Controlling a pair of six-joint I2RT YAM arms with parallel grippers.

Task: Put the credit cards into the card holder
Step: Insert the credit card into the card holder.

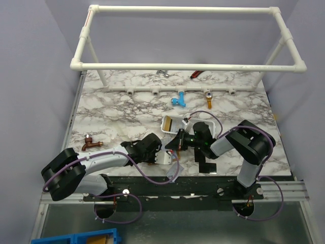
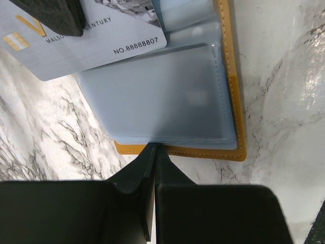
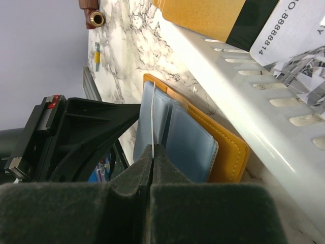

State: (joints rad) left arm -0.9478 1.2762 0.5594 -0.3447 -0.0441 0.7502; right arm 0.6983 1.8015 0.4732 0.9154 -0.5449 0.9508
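My left gripper (image 2: 152, 152) is pinched shut on the near edge of a clear sleeve of the open orange wallet (image 2: 232, 101). Its camera shows a silver card (image 2: 101, 48) face-up just beyond, over the sleeves. My right camera sees that card only edge-on, clamped in my right gripper (image 3: 152, 151), with a white basket (image 3: 238, 96) at its right holding a gold card (image 3: 203, 15). The overhead view shows black cards (image 1: 205, 165) on the marble table (image 1: 111, 107), a white pipe frame (image 1: 188, 66) and lilac walls (image 1: 30, 76).

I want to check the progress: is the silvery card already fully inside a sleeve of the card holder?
No, the silvery card sticks out past the clear sleeves of the card holder, its number uncovered.
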